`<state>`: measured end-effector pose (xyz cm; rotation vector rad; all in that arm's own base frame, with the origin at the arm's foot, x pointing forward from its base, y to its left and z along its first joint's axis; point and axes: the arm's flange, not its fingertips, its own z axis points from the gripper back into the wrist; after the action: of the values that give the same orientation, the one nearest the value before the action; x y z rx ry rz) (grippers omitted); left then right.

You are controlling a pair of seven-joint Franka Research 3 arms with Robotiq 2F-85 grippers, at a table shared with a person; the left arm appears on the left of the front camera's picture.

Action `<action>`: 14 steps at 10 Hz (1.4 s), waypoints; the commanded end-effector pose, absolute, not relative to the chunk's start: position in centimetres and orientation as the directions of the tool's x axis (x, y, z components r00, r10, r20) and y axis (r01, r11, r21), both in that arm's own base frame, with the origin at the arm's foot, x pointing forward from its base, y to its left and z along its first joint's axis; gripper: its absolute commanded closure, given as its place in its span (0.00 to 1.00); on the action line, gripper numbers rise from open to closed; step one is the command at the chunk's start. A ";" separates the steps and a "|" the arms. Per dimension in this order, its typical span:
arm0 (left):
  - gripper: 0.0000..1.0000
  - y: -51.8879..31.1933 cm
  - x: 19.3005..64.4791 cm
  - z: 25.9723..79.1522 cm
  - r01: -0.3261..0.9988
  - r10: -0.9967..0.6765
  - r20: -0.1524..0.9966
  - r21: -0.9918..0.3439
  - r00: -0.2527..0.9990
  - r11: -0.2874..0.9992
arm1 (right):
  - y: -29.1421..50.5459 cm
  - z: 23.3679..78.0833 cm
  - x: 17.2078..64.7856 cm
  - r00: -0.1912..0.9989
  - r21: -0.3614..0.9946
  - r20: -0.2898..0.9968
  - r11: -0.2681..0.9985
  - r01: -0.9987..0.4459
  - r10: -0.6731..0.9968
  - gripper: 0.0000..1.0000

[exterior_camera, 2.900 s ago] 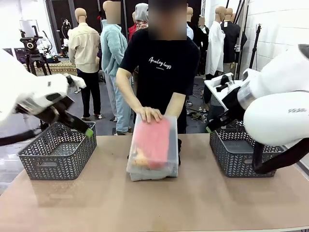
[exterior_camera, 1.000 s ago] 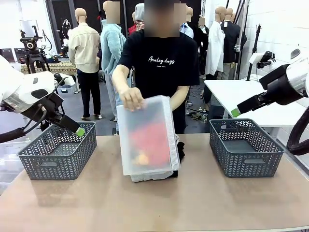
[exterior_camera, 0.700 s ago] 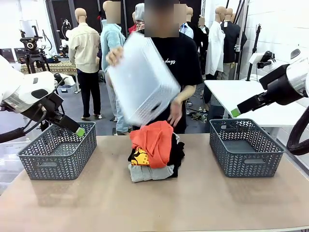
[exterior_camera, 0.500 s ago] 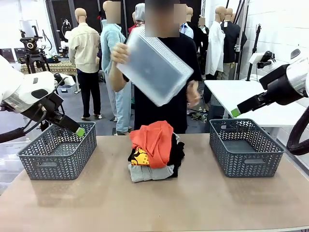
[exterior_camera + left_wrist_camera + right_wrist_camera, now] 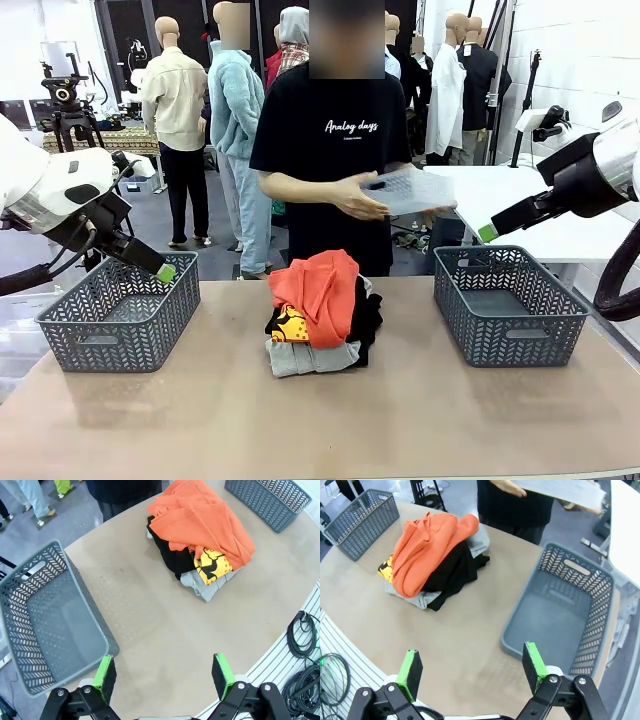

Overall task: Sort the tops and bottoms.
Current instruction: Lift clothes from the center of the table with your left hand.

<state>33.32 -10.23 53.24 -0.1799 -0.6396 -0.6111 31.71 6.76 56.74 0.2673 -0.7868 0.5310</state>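
I read "Analog days" in white script on the person's black shirt (image 5: pixel 330 150). My left tool (image 5: pixel 163 676) hangs near the left basket (image 5: pixel 120 325), jaws wide apart, holding nothing. In the middle of the bench (image 5: pixel 200 420) lies one pile: the orange top (image 5: pixel 320 285) is draped over the black bottoms (image 5: pixel 366 315), with the grey top (image 5: pixel 300 358) underneath. My right tool (image 5: pixel 471 667) gapes empty near the right basket (image 5: pixel 510 330).

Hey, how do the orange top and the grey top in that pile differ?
The orange top lies crumpled on top, in full sight; the grey top lies flat at the bottom, only edges showing. The orange top is bright, the grey top pale. Both lie heaped together on the table.
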 end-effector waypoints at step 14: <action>0.00 -10.1 33.3 53.2 0.585 -0.477 0.605 0.022 0.638 0.811 | 6.8 56.8 31.8 0.585 0.052 0.739 0.836 -0.546 0.335 0.00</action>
<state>33.31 -10.23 53.24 -0.1798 -0.6394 -0.6111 31.71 6.76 56.74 0.2673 -0.7868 0.5310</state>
